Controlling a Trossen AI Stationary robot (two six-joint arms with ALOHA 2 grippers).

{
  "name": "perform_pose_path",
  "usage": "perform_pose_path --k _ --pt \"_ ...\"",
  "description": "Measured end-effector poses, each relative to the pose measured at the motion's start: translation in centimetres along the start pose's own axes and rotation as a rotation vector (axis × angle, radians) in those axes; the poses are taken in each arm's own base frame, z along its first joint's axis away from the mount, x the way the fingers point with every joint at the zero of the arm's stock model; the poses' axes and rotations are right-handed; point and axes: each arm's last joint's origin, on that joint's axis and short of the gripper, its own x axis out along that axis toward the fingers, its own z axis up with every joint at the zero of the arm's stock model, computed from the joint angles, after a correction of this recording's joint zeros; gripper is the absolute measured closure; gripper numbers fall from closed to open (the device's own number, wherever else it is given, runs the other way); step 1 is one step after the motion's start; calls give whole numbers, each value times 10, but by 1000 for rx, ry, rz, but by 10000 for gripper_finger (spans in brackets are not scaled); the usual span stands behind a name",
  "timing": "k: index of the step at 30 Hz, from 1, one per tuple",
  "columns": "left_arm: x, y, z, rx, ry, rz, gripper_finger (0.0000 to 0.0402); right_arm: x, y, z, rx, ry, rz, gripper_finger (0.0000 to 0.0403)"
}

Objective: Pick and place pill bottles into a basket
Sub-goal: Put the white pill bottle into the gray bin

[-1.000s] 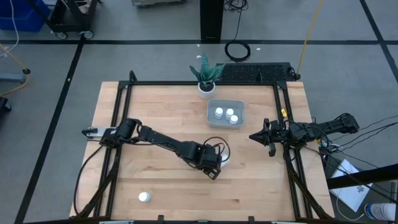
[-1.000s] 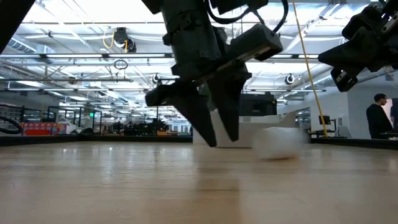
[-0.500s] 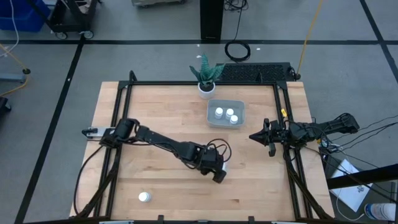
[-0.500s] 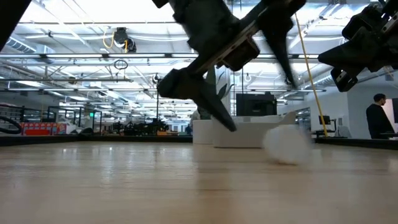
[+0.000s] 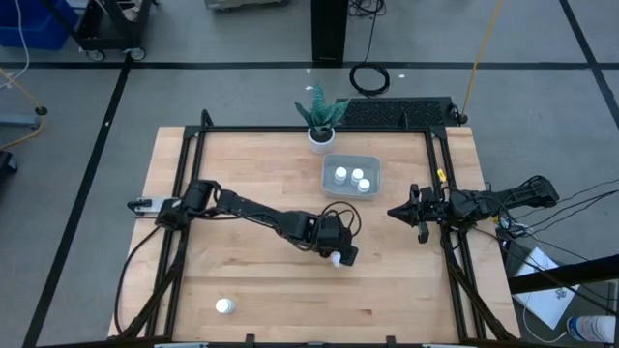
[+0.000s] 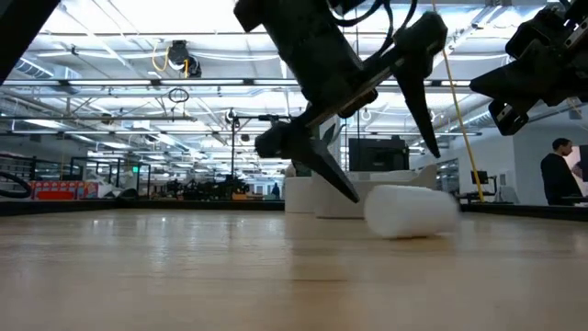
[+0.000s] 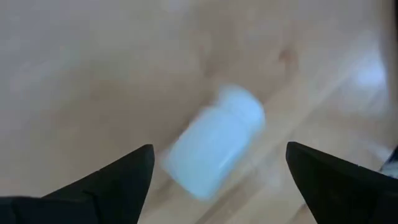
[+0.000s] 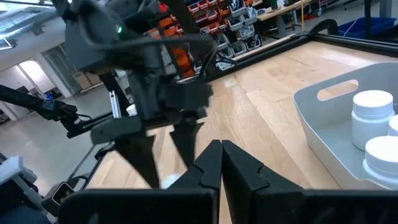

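A pill bottle [image 6: 411, 211] lies on its side on the table [image 5: 251, 164], between the spread fingers of the left gripper [image 6: 386, 170], untouched. The right gripper [image 5: 395, 212], clenched empty, waits beside the basket [image 5: 327, 174]

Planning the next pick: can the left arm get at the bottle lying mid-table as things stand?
Probably yes. The left end effector hangs right over the lying pill bottle, fingers spread wide to either side of it in the left wrist view, bare table around it. The right end effector waits shut by the table's right edge.
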Motion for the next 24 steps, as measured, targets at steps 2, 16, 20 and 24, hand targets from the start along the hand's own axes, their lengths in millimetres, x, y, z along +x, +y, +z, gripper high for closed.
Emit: perform_pose_path --k 2,16,20,24 --pt "-1 0 3 2 -18 1 30 0 0 0 0 0 0 398" --pt "19 13 -9 72 93 81 30 0 0 0 0 0 0 399" --pt "23 13 -9 55 104 70 30 0 0 0 -1 4 -2 399" --pt "24 7 -7 65 82 7 30 1 0 -1 -3 9 -4 398"
